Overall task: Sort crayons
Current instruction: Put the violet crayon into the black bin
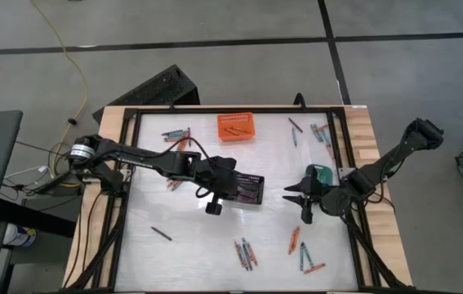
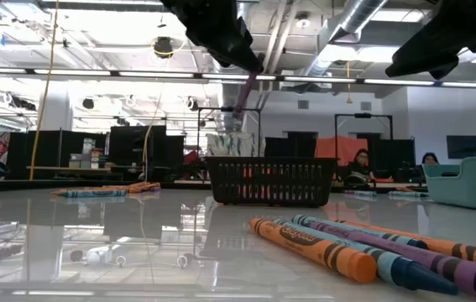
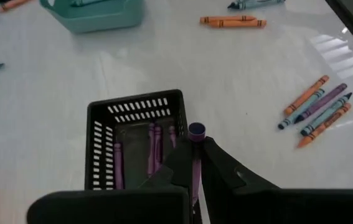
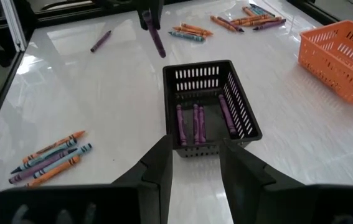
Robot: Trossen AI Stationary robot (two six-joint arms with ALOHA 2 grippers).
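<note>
My left gripper (image 1: 238,181) hangs over the black basket (image 1: 247,189) in the middle of the table, shut on a purple crayon (image 2: 243,94). Several purple crayons (image 4: 195,121) lie in that basket. My right gripper (image 1: 300,196) stands open and holds nothing, right of the black basket and beside the teal basket (image 1: 322,174). An orange basket (image 1: 236,126) with orange crayons stands at the far middle. Loose crayons lie in groups at the near side (image 1: 244,253), near right (image 1: 306,255), far left (image 1: 178,135) and far right (image 1: 321,135). My left gripper pinches the purple crayon between its two fingers (image 3: 220,163), which slant down toward the table's right. The crayon lies across the fingers, and its round end (image 3: 196,130) sticks out past the tips. It hangs tilted and clear above the black basket (image 2: 271,180).
A single purple crayon (image 1: 161,233) lies at the near left. A black frame (image 1: 133,114) runs round the white table surface. People sit in the room beyond the table (image 2: 359,164). A bare stretch of table lies between the black basket and the near crayons.
</note>
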